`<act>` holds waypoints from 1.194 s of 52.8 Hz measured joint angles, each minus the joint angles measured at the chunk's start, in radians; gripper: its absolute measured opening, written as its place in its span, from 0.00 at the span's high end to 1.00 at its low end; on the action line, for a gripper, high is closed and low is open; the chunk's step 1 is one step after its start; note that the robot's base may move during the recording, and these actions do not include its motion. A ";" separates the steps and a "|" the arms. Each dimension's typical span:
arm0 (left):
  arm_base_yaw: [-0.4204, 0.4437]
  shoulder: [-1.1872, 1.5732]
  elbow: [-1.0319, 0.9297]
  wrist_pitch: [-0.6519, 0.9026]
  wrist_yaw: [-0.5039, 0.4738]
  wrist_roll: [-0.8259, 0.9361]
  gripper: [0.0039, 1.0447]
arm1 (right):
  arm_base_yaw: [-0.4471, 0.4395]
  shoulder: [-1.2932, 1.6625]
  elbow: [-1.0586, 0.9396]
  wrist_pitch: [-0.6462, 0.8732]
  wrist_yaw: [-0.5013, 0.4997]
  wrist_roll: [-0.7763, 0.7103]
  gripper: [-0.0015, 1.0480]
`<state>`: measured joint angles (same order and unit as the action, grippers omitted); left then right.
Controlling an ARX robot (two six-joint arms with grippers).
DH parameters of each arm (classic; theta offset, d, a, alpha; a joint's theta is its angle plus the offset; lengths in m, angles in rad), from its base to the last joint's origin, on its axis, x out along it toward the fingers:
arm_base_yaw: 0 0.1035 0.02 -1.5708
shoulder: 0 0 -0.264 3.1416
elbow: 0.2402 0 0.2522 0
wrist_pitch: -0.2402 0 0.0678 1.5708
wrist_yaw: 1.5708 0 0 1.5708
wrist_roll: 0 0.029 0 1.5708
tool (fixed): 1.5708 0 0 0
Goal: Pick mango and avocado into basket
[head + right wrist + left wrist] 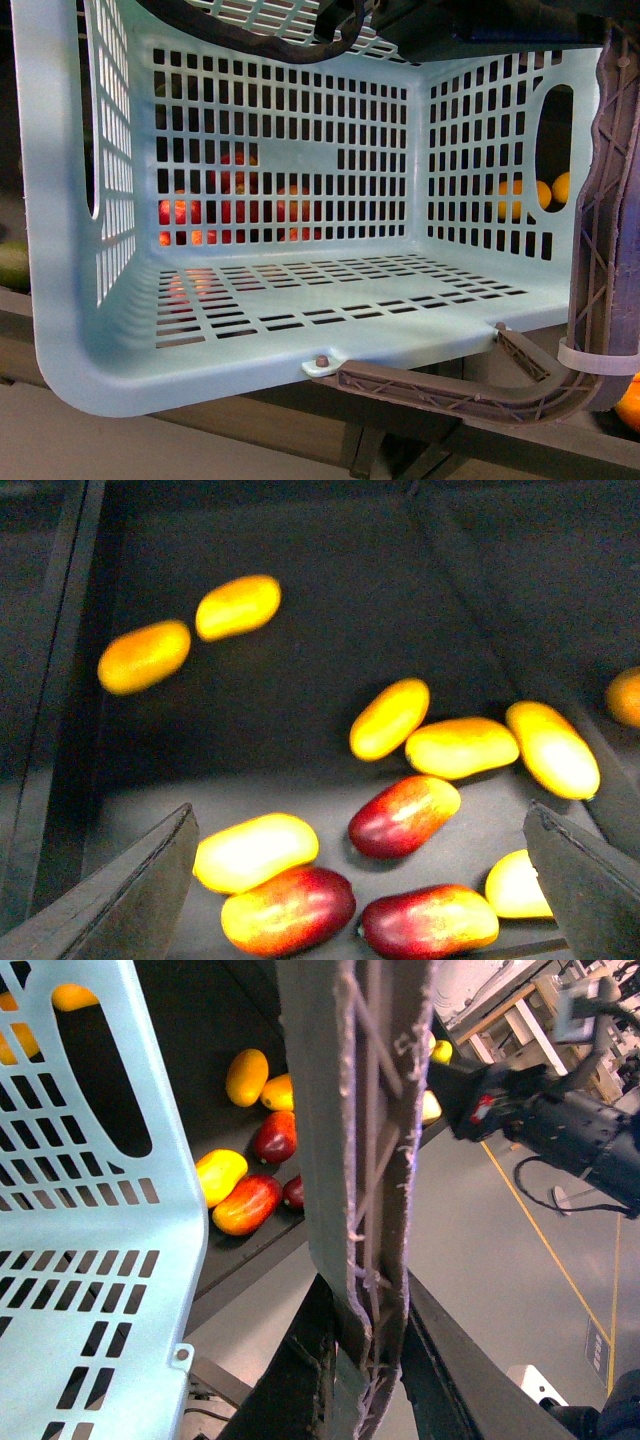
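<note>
Light teal slotted plastic basket [60,250] right up against the lens in the front view. It fills the frame, tipped so its open mouth faces the camera and its lattice floor runs off toward the back wall. Its grey-brown swing handle [600,230] curves along the near rim and climbs the right side, with a white zip tie [587,351] looped round it. Through the back wall, red fruit [235,210] glows; through the right wall, orange fruit [520,197]. At the left edge, outside the basket, a dull green rounded shape [10,265] peeks in, too cut off to name.

Over to the left wrist view: the handle stands huge before the lens. It runs down between the left gripper's [365,1295] 2 dark fingers [295,1380], which press against either edge. That hand is clamped on the basket by its handle. Beyond the teal wall, smooth oval yellow-orange mangoes [247,1077] lie on a black tray [200,1020], outside the basket.

Right wrist view now: the right gripper [359,807] hangs above that tray, its 2 grey fingers [130,900] spread wide, released, grasping nothing. Below them, yellow mangoes and 3 red-blushed ones [403,815] lie scattered on the dark surface, several touching their neighbours.
</note>
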<state>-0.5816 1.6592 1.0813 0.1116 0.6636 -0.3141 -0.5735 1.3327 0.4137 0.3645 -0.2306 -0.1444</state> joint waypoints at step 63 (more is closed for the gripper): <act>0.000 0.000 0.000 0.000 0.000 0.000 0.87 | 0.101 1.242 0.539 0.336 -0.299 -0.641 0.07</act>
<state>-0.5819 1.6592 1.0813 0.1116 0.6636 -0.3141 -0.4728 2.5752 0.9527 0.7002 -0.5297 -0.7853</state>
